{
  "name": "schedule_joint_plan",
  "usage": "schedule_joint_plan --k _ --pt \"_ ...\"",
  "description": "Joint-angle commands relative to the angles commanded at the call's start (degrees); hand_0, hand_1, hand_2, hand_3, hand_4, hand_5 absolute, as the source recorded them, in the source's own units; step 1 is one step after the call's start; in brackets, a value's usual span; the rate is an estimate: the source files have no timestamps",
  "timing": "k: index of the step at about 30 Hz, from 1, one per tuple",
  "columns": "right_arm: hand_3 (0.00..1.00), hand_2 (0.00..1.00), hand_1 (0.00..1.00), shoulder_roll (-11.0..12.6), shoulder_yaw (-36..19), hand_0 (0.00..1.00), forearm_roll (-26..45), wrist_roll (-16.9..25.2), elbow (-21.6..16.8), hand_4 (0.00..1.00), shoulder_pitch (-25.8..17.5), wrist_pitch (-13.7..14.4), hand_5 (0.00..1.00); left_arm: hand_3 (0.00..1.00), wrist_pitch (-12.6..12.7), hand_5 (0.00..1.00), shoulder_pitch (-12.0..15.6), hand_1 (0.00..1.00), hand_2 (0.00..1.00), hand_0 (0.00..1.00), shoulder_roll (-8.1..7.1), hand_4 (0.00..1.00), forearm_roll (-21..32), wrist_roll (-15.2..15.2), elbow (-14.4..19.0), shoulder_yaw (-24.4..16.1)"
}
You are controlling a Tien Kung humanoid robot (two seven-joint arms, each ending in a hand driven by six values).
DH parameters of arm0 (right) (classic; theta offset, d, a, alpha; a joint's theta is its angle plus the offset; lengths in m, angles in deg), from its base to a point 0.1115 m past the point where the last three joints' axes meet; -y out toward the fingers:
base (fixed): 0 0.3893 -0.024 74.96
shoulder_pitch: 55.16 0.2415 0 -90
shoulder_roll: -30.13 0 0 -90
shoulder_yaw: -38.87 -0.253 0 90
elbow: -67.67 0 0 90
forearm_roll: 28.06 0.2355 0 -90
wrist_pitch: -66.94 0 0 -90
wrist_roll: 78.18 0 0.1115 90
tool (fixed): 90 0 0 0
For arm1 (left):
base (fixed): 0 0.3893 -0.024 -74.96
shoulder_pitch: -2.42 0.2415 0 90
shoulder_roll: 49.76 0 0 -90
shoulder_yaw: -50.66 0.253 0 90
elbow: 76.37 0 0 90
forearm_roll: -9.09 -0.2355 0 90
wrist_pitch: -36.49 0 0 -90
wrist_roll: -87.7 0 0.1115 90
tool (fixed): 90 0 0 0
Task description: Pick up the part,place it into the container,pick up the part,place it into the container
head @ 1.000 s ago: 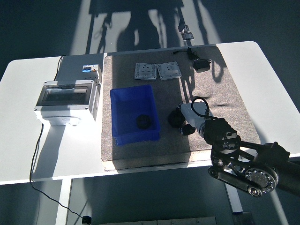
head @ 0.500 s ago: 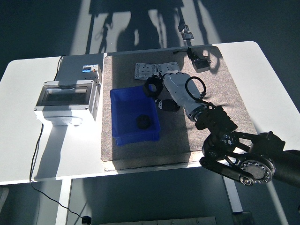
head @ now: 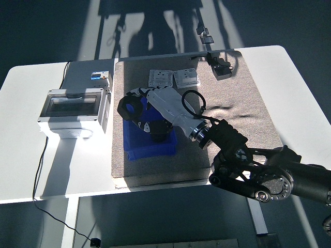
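Over the blue container [head: 135, 150], the right hand [head: 142, 111] is now seen, carried leftward from beside the container's right rim half a second ago; its fingers [head: 135, 94] are clamped on a black ring-shaped part [head: 128, 108], while another black part [head: 158, 137] lies inside the container

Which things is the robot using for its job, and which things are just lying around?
Part of the job:
- right hand, holding a black round part over the bin
- blue container
- another black part already inside it

Just lying about:
- grey electrical box with clear lid
- two grey square plates
- small black device with cable
- grey mat
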Motion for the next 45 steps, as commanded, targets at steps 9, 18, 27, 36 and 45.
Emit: schedule_joint_plan --k 9,18,27,36,45 --pt "0.708 0.792 0.798 -0.9 0.6 0.774 -2.8 -5.7 2.7 0.536 -0.3 -6.0 0.275 0.679 0.9 0.769 -0.1 0.563 0.680 0.687 -0.82 0.671 -0.4 0.3 0.0 -1.4" --pt "0.879 0.935 0.948 -1.4 0.1 0.945 -8.6 -13.9 4.5 0.661 -1.2 -13.2 0.410 0.676 1.9 0.769 0.0 0.563 0.671 0.689 -1.20 0.672 0.1 0.2 0.0 -2.0" --pt "0.918 0.984 0.991 -1.1 -1.3 0.998 -7.0 -13.5 4.5 0.766 -2.6 -12.3 0.475 0.676 2.2 0.769 0.0 0.563 0.662 0.688 -1.48 0.680 0.4 0.2 0.0 -1.8" --pt "0.998 0.980 0.928 0.8 -5.4 0.992 4.6 -5.0 5.6 0.938 -7.0 -2.7 0.595 0.676 2.8 0.773 0.0 0.562 0.659 0.687 -1.67 0.679 3.6 -0.5 0.0 1.0" --pt "0.998 0.980 0.935 1.7 -7.6 0.995 5.8 -3.2 3.8 0.998 -8.6 -0.1 0.650 0.677 2.8 0.777 -0.5 0.556 0.660 0.686 -1.67 0.689 2.3 -0.1 0.0 0.2"
